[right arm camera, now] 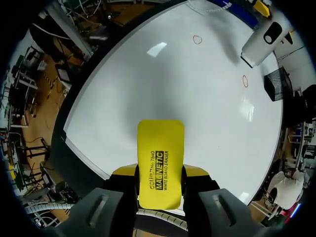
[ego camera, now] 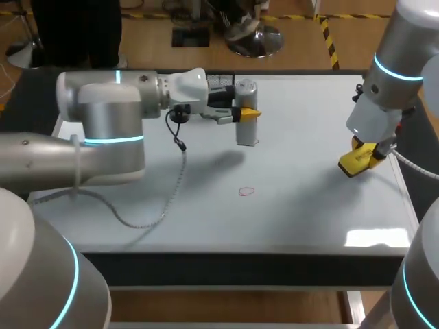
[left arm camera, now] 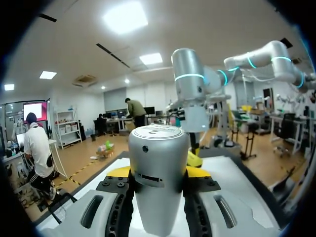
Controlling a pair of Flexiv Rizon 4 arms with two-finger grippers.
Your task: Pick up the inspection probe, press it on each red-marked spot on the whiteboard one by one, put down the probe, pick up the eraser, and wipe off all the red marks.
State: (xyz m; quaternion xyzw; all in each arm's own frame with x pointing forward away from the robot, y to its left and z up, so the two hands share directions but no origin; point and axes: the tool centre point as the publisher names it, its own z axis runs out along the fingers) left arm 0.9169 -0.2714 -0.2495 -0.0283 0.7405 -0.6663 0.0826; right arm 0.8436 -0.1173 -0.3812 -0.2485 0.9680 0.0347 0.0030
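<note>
**Probe in the left gripper, eraser in the right**

The left gripper is closed on the silver probe from both sides, holding it upright at the far middle of the whiteboard. The right gripper pinches the yellow eraser above the board's right side. One red ring lies beside the probe's base. Another red ring lies nearer the front.

The counter shows as a dark rim along its near edge and at its far-left corner. A thin grey cable lies in a loose curve across its left half
</note>
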